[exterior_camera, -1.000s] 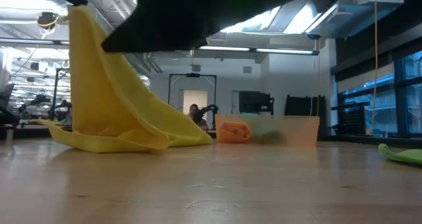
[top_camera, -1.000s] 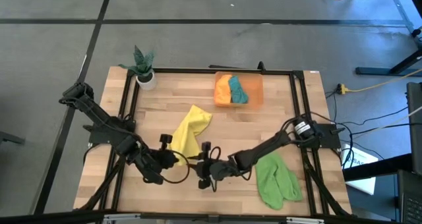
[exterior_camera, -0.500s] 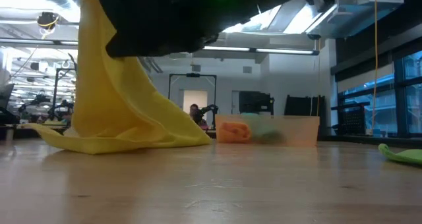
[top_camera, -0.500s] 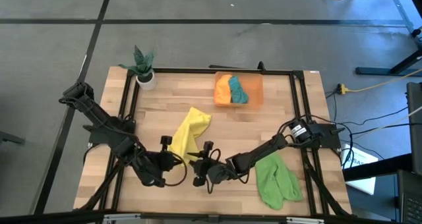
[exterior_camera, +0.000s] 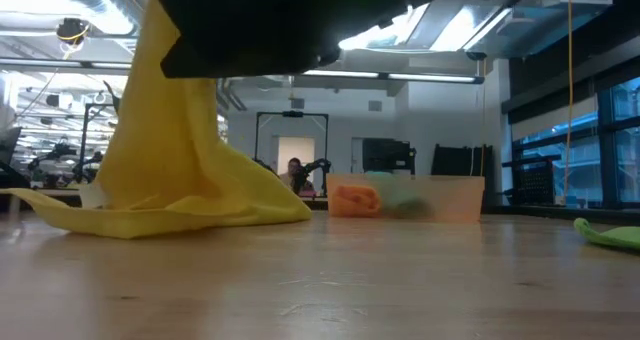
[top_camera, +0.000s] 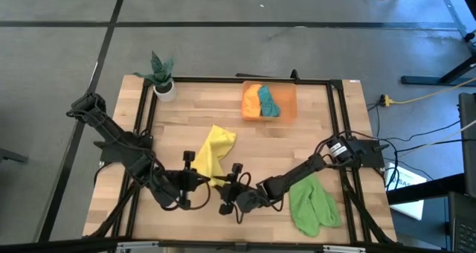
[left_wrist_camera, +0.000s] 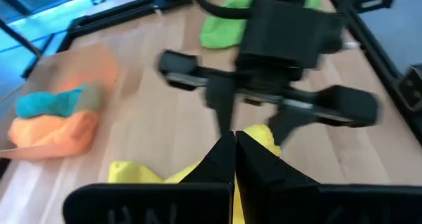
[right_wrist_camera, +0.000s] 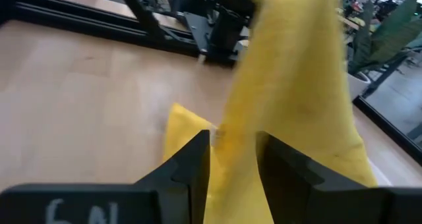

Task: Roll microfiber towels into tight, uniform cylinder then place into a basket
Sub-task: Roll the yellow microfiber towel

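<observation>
The translucent orange basket (top_camera: 269, 101) is seen at the far edge of the wooden table (top_camera: 312, 141), and two rolled cloths are held in it side by side: an orange towel (top_camera: 253, 102) on the left-arm side and a teal towel (top_camera: 268, 100) touching it on the right-arm side. In the low view the basket (exterior_camera: 425, 199) is seen across the table with the orange roll (exterior_camera: 352, 200) against its left end. A white pot with a green plant (top_camera: 162, 76) is seen at the far left corner, well apart from the basket.

The yellow towel (top_camera: 212, 153) is held up near the table's middle, one end lifted and the rest trailing on the wood. The left pincer (top_camera: 195, 180) is closed on its near corner. The right pincer (top_camera: 232, 195) is just beside it with fingers (right_wrist_camera: 191, 159) parted, the yellow cloth hanging between them; whether it is gripped cannot be told. The light green towel (top_camera: 311, 205) is lying crumpled near the front right, under the right arm.
</observation>
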`<state>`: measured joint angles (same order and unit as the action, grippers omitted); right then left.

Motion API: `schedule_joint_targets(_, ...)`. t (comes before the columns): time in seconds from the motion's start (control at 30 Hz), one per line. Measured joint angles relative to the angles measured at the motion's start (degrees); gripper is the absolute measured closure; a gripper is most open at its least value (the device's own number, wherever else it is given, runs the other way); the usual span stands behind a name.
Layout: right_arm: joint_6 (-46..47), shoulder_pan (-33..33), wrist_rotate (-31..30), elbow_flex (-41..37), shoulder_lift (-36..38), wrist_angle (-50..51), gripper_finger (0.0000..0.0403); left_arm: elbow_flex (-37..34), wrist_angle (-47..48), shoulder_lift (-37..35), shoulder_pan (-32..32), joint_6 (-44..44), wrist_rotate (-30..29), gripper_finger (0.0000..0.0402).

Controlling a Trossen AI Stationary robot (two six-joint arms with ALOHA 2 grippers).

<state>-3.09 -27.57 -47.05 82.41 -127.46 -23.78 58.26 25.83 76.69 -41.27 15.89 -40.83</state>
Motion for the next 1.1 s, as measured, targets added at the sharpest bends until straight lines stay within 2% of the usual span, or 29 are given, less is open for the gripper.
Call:
schedule_joint_targets(0.1,0.3,-0.9,-0.3,0.0,0.0,-0.5,0.0279,0.0,-0.2,0.0,0.8,0.0,-0.6,0.0401)
schedule_joint_targets(0.27,4.4,-1.8,-5.7,0.0,0.0,-0.5,0.0279,0.0,-2.5,0.0,1.3,-1.5,-0.6,0.0401)
schedule_joint_targets(0.47,7.0,-1.8,-5.8,0.0,0.0,0.5,0.0279,0.0,-11.7,-1.4,1.0,-9.3,-0.6,0.0401)
schedule_joint_targets(0.6,11.8,-1.8,-5.8,0.0,0.0,3.8,0.0279,0.0,-14.1,-4.5,1.0,-14.9,-0.2,0.0402)
schedule_joint_targets(0.7,15.1,-1.7,-6.0,0.0,0.0,6.0,0.0279,0.0,-15.0,-7.1,1.0,-15.7,-0.4,0.0402)
schedule_joint_targets(0.93,16.2,-1.6,-7.4,0.0,0.0,6.6,0.0279,0.1,-14.1,-10.6,1.1,-16.7,-0.2,0.0402)
schedule_joint_targets(1.1,14.9,-1.6,-7.4,0.0,0.0,6.6,0.0294,0.1,-7.7,-10.4,0.4,-14.0,0.0,0.0402)
